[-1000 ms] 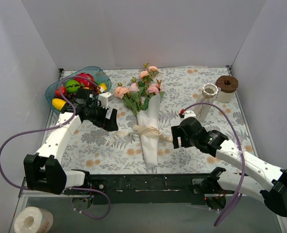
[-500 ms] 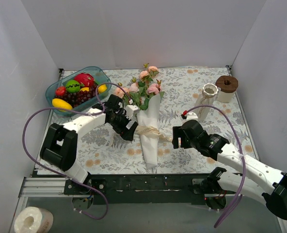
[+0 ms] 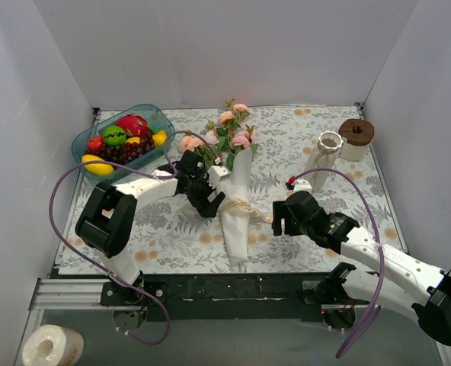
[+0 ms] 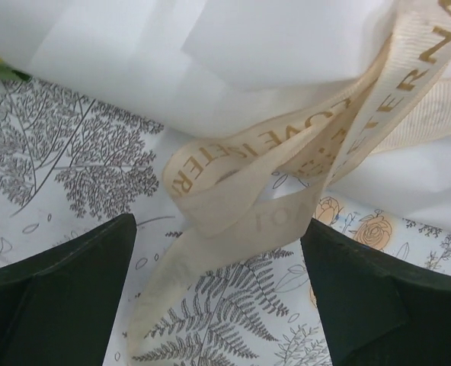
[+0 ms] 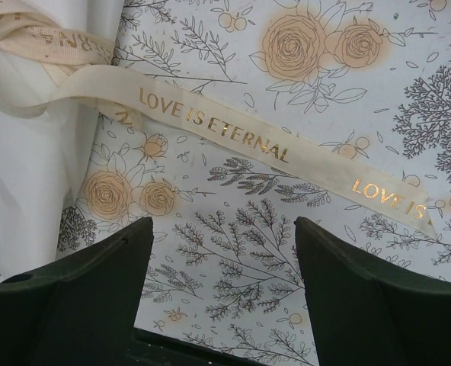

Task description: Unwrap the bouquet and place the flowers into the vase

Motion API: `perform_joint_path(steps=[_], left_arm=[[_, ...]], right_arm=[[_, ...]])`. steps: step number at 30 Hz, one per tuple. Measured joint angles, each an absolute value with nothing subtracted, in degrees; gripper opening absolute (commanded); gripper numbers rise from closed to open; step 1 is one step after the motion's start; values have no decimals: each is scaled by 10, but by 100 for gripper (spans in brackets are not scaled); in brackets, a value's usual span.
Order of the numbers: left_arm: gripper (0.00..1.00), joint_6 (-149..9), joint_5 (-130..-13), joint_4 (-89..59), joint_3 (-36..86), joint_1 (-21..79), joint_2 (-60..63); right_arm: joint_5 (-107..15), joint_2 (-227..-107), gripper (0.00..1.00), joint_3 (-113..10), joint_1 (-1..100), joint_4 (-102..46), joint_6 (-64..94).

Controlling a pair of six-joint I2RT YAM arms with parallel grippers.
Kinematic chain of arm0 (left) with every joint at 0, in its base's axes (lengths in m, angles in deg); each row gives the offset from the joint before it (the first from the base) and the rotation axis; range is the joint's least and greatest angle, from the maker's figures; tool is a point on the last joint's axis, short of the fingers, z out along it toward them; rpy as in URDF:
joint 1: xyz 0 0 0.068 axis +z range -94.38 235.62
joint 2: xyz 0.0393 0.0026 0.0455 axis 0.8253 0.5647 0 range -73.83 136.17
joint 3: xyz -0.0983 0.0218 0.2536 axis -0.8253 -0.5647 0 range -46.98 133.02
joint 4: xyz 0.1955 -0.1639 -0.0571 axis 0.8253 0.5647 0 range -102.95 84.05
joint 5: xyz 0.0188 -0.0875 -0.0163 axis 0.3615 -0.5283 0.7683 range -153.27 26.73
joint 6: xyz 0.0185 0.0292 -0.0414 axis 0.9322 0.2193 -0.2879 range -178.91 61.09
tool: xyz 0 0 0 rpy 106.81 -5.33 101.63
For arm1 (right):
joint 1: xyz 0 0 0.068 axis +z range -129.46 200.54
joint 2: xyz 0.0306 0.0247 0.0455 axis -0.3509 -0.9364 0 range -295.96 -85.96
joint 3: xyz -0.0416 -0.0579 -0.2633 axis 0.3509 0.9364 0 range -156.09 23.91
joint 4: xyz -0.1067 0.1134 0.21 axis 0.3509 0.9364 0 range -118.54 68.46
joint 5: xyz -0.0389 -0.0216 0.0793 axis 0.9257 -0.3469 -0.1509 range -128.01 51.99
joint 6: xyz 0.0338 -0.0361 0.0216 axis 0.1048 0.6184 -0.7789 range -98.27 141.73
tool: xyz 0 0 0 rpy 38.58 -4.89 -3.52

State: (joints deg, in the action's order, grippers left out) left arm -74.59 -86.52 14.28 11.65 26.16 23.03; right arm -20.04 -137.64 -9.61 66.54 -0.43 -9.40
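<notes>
Just left of the bouquet (image 3: 237, 217), my left gripper (image 4: 218, 226) is spread wide, with a loop of its cream ribbon (image 4: 233, 200) lying between my fingers. The bouquet lies wrapped, its flowers (image 3: 229, 136) at its far end. Just right of it, my right gripper (image 5: 223, 226) is spread too, facing a loose ribbon tail. The vase (image 3: 322, 166) stands farther right.

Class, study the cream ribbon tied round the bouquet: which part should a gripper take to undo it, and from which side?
Take the ribbon tail, which lies flat on the tablecloth, clear of the paper cone. Come from above with the open right gripper, fingers across its narrow width. A pull away from the knot would probably loosen it.
</notes>
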Motion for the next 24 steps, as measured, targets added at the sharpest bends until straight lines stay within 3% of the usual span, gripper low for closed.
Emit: perform_joint_path(steps=[1,3,7,13,15,24], left_arm=[[74,-745,-865,139,117,258,234],[64,-742,-865,132,120,250,248],[54,-738,-864,120,127,241,264],[5,-736,-859,121,128,239,267],[0,-736,-853,123,128,239,267],[0,-739,-837,155,128,239,253]], right_arm=[[-200,-1378,82,-96,665,-5,-94],[-200,-1381,82,-93,665,-8,-96],[-201,-1383,82,-86,665,-18,-97],[-199,-1423,84,-82,662,-34,-96],[-198,-1451,85,-82,661,-35,-94],[-196,-1527,88,-83,659,-83,-50]])
